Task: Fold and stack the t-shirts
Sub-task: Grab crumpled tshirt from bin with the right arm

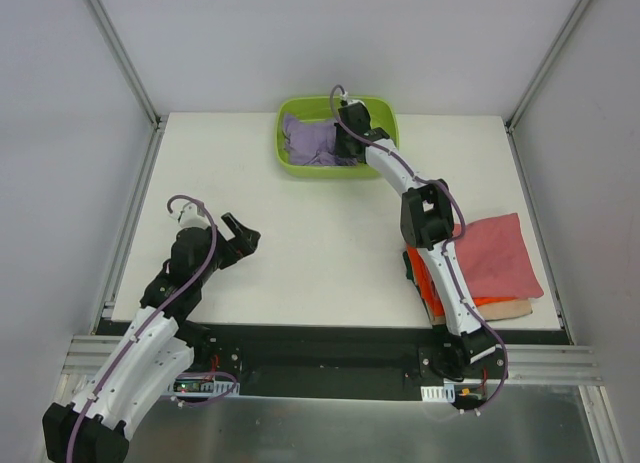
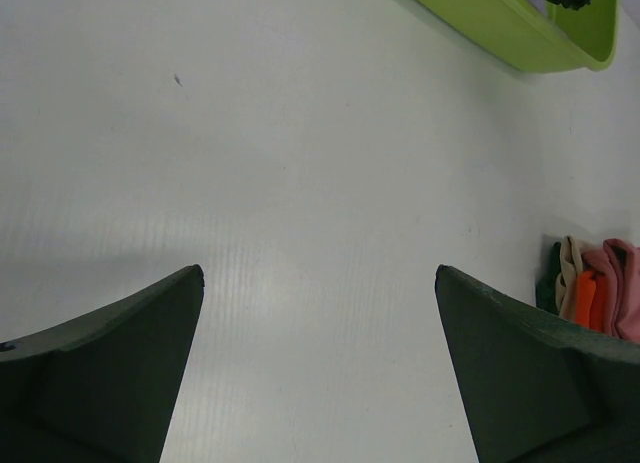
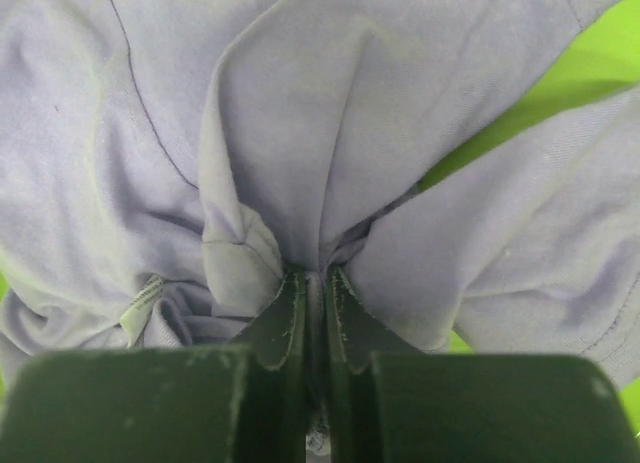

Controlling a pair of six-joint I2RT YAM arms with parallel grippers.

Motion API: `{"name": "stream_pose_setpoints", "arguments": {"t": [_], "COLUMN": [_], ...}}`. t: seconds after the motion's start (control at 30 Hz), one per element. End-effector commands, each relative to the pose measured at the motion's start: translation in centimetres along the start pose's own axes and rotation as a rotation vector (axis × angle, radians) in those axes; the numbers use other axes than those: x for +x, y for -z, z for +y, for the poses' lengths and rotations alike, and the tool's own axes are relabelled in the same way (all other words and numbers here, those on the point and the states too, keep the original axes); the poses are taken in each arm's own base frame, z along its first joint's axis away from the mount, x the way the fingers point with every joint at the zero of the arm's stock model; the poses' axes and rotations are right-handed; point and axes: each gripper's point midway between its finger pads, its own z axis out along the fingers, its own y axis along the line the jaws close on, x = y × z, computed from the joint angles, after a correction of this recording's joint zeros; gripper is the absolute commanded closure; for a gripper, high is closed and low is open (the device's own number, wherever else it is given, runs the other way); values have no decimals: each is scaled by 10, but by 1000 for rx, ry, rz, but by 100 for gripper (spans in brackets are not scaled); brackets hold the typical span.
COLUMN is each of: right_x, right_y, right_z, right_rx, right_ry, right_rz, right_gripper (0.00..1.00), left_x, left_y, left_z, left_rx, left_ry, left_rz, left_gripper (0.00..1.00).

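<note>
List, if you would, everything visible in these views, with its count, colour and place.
tub: one, lime green, middle of the table's far edge.
lilac t-shirt: one, crumpled, inside the tub.
rose-red t-shirt: one, folded, top of the stack at the near right.
orange t-shirt: one, folded, under the rose-red one.
beige layer: one, under the orange.
dark layer: one, only its edge shows at the stack's side.
table: one, white, under everything.
left gripper: one, black, open, over bare table at the near left.
right gripper: one, black, shut on the lilac t-shirt.
</note>
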Motion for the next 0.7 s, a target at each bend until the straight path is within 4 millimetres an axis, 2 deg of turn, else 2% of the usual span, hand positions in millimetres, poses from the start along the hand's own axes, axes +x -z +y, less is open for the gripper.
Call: {"name": "stream_pose_setpoints", "arguments": {"t": [0.0,0.07,0.13,0.27,0.3,0.33,0.5,0.67], "right_x": [-21,-48,-83,-156,-180,-196,-240,-267], "right_y": [29,39,58,119,145,165,249,345], "right_z": [11,18,26,41,47,53,75,100], "right_rx": [-12,-44,-64,-111,-139,-163,-258,-334], "right_ry": [18,52,87,85,81,80,93,160], "right_rz": [-27,-106,-207,-435,-510,-559,-714,-861], "right_gripper": [99,99,99,99,99,99,99,99], "left_x": [-8,-7,-6,-6,-5,-6,-6,-3], "left_y": [4,4,4,5,5,6,9,9], "left_z": [-6,-4,-4,-7,-8,-8,-8,-8], "left_rx": [20,15,15,30,34,39,50,62], "left_ry": [-28,-31,-30,-30,-30,-31,-36,-41], "left_rz": [-23,-24,-18,-14,-13,-17,-27,-19], "left_gripper": [1,1,1,1,1,1,1,1]}}
